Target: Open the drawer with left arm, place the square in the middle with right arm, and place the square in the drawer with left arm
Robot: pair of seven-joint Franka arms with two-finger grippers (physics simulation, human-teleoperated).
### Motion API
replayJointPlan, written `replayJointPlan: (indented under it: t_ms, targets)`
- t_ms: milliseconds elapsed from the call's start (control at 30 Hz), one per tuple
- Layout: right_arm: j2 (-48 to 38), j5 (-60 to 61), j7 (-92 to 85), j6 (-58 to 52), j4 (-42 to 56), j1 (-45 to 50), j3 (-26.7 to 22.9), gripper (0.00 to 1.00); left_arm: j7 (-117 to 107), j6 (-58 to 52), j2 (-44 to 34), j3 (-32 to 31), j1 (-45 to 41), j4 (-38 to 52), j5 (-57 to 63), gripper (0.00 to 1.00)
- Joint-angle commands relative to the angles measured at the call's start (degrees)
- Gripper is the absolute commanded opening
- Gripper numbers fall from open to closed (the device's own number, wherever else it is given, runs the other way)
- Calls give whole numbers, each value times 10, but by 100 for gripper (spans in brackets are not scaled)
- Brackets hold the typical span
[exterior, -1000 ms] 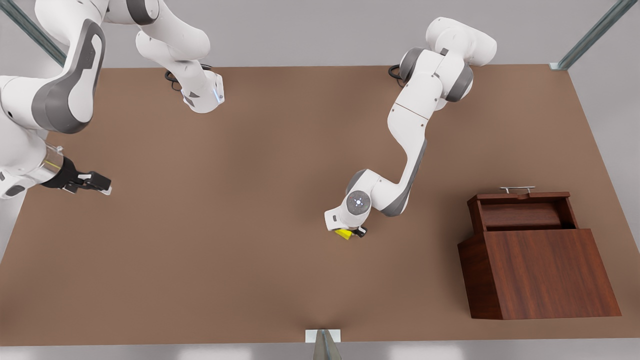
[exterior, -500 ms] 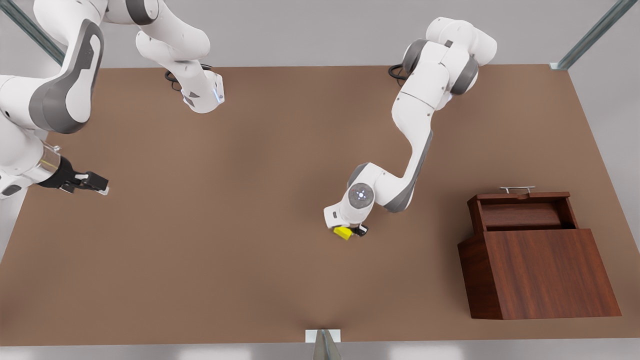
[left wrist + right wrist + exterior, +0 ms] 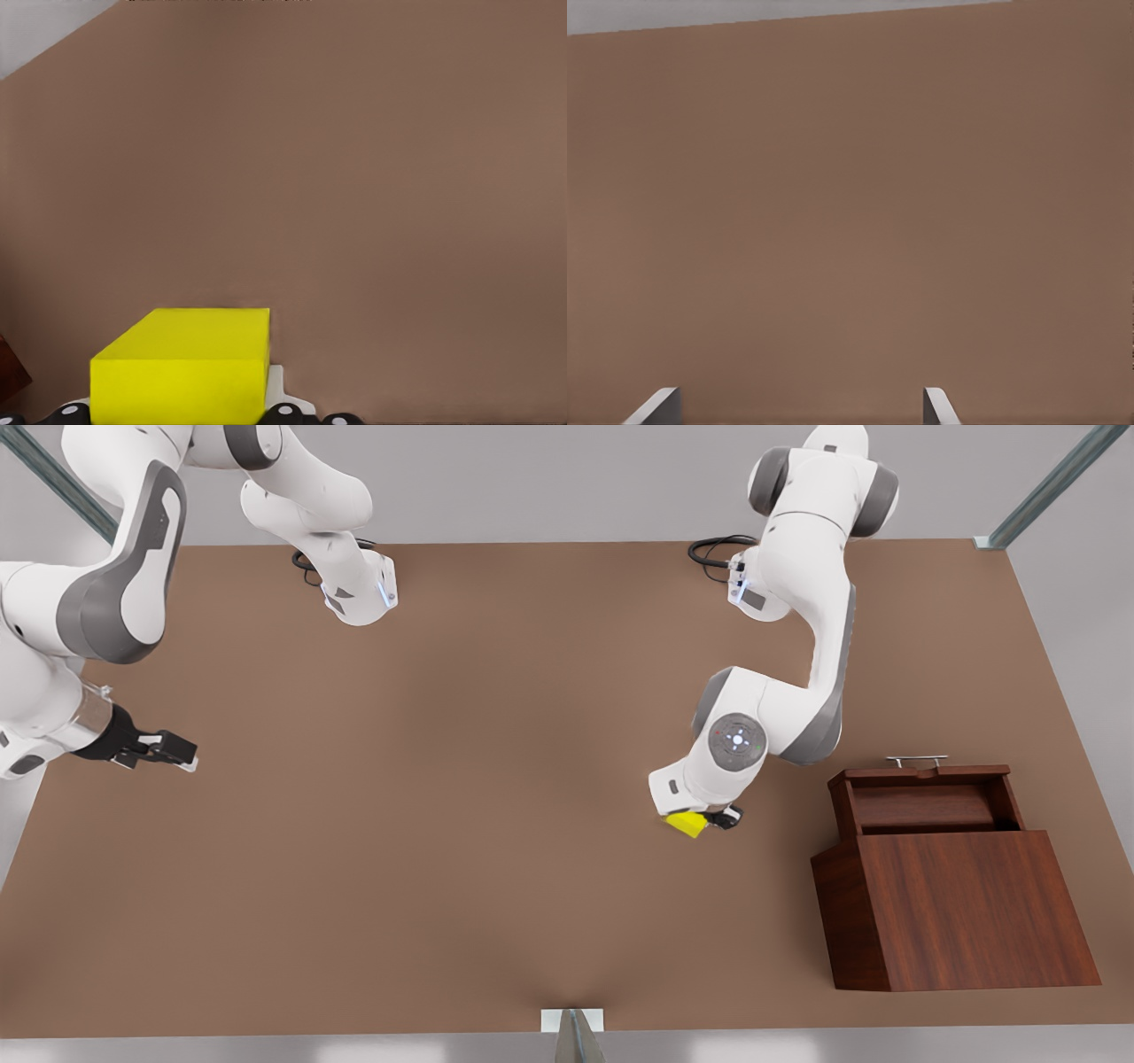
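Beside open drawer [image 3: 926, 802], square [image 3: 687, 825] in left hand [image 3: 704, 821]

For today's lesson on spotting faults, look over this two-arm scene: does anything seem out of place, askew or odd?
Nothing stands out. The yellow square is held in the left gripper, just beside the cabinet, whose drawer is pulled open and sits straight. The right gripper waits, fingers open, at the front view's left.
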Motion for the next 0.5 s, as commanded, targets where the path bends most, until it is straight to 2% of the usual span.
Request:
replayJointPlan:
  t_ms: [0, 133, 300, 467]
  targets:
    - [0, 0, 0, 0, 0, -1, 0, 100, 8, -2, 0, 7, 0, 0, -29, 72]
    - [0, -1, 0, 0, 0, 1, 0, 100, 111, -31, -21, 87, -1, -34, -56, 72]
    - [0, -2, 0, 0, 0, 1, 0, 100, 189, -34, -79, 146, -2, -123, -59, 72]
    - [0, -1, 0, 0, 0, 0, 0, 100, 256, -50, -77, 204, -2, -126, -59, 72]
